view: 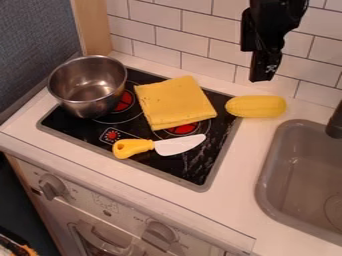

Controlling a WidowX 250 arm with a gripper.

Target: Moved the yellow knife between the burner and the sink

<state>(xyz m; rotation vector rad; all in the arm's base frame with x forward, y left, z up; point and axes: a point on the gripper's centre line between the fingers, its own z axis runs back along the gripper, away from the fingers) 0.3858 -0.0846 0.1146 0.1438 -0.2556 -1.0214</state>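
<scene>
metal pot (87,86) is upright, back L, w/ a yellow cloth (175,102) lying flat to its R, a bit apart. toy corn (256,106) is on its side just R of the cloth, nr the white wall tiles (155,16). black faucet (335,122) at the R edge, pale tabletop (230,180) underneath. front panel has 2 grey knobs (52,187) w/ an oven door (100,242) below. wood post (93,27) + blue-grey wall (33,30) back L. dark/orange thing (17,246) bottom L, can't tell what, cut off.
</scene>
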